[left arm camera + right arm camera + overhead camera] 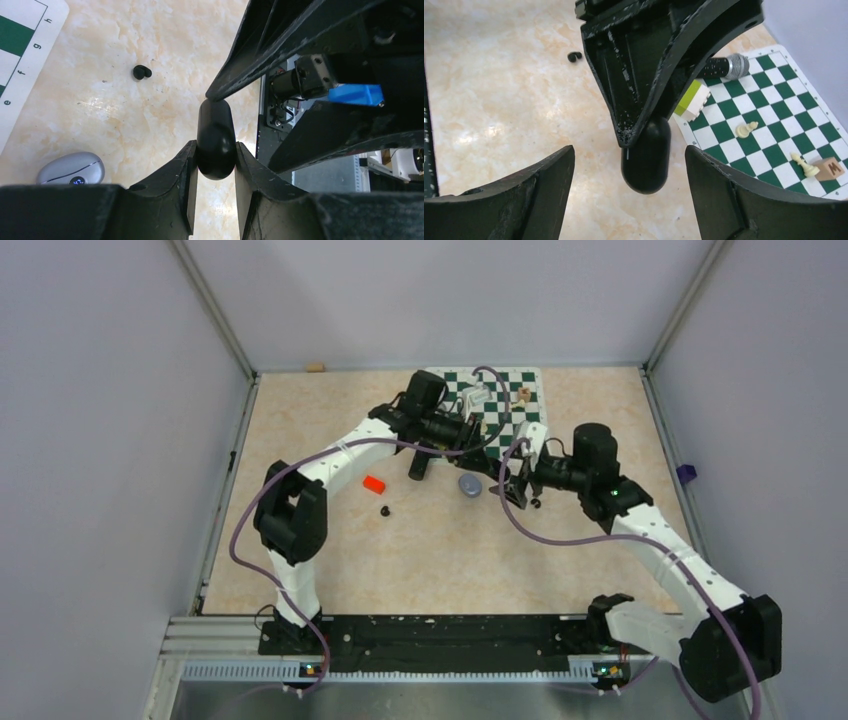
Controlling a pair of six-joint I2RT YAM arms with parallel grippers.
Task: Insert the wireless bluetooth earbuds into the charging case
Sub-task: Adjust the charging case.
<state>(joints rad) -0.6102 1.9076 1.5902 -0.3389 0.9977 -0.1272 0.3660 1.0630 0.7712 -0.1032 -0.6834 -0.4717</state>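
Observation:
My left gripper (216,146) is shut on the near end of the glossy black capsule-shaped charging case, held above the table. My right gripper (629,150) stands open, its fingers wide on either side of that capsule (646,155) and touching neither side. One right finger's tip meets the capsule's far end in the left wrist view. A closed pale grey-lilac pebble with a small lit dot lies on the table (470,485). Two tiny black earbuds lie loose, one left of the pebble (385,511) and one by the right gripper (537,503).
A green-and-white chessboard mat (774,115) at the back carries a microphone (724,66), a white-and-green block (692,100), chess pieces (746,129) and a wooden cube (829,169). A red block (374,483) lies left of the grey-lilac pebble. Walls enclose three sides.

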